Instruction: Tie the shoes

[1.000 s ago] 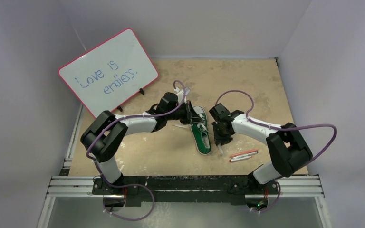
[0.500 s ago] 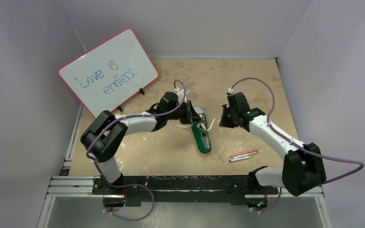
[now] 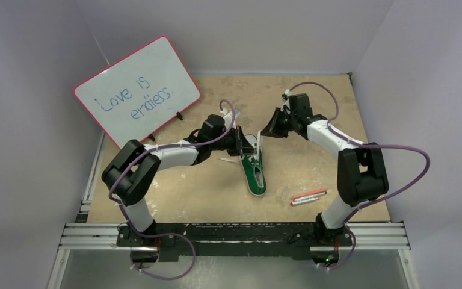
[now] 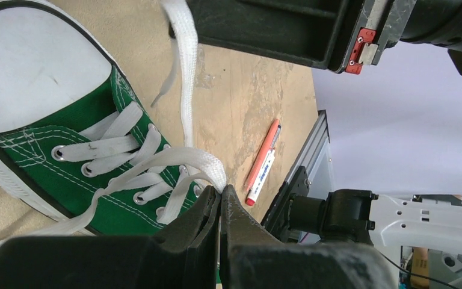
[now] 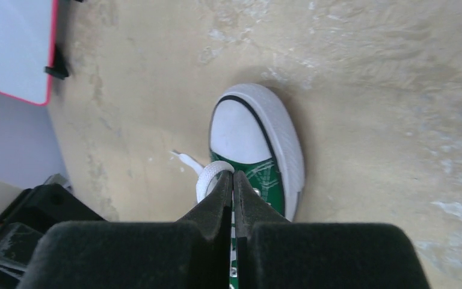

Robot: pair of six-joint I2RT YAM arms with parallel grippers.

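At centre of the overhead frame you see the green sneaker [image 3: 255,174] lying on the table [image 3: 319,108], toe cap pointing to the top. Your wrist views add what that view hides: the left gripper [image 4: 219,195] is pinched shut on a white lace [image 4: 186,158] beside the eyelets, and the right gripper [image 5: 233,178] is clamped on a lace loop [image 5: 206,179] near the toe. Both forearms angle inward, meeting over the toe end.
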